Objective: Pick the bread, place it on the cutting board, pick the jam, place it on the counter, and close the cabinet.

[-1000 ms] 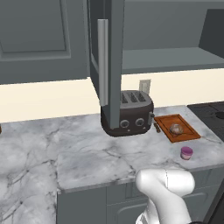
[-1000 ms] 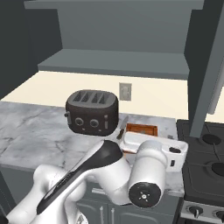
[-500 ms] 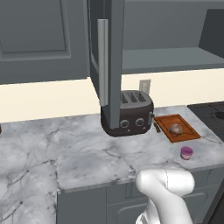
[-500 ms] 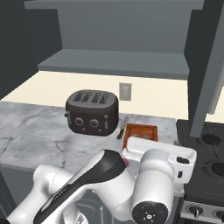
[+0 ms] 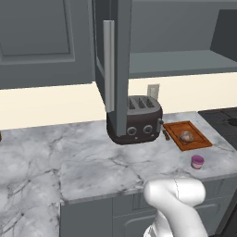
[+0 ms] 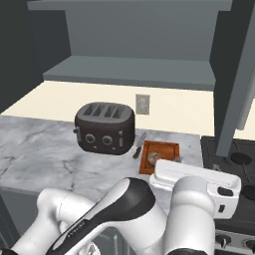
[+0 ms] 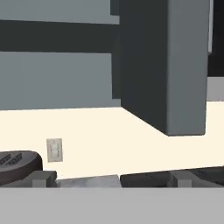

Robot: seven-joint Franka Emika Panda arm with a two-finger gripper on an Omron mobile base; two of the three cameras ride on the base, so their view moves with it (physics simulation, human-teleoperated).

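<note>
The bread (image 5: 186,136) lies on the reddish-brown cutting board (image 5: 196,131), right of the toaster. Most of the bread (image 6: 153,158) clears my arm where the board (image 6: 162,148) appears from the other side. The pink jam (image 5: 197,161) stands upright on the marble counter (image 5: 92,166), in front of the board. The cabinet door (image 5: 122,65) stands open, swung out over the toaster; the door ahead of the hand is the other one, by the stove. My gripper (image 7: 113,178) is open, its fingertips (image 7: 43,177) far apart with nothing between them, raised well above the counter.
A dark toaster (image 5: 134,121) sits under the open door, in front of a wall outlet (image 5: 152,90). A black stove (image 6: 234,159) adjoins the counter on the right. The open cabinet shelf (image 5: 180,62) is bare. My white arm (image 6: 149,214) covers the front counter edge.
The arm has swung right across the right base view, now covering less of the cutting board. Bread, jam and cabinet door have not moved.
</note>
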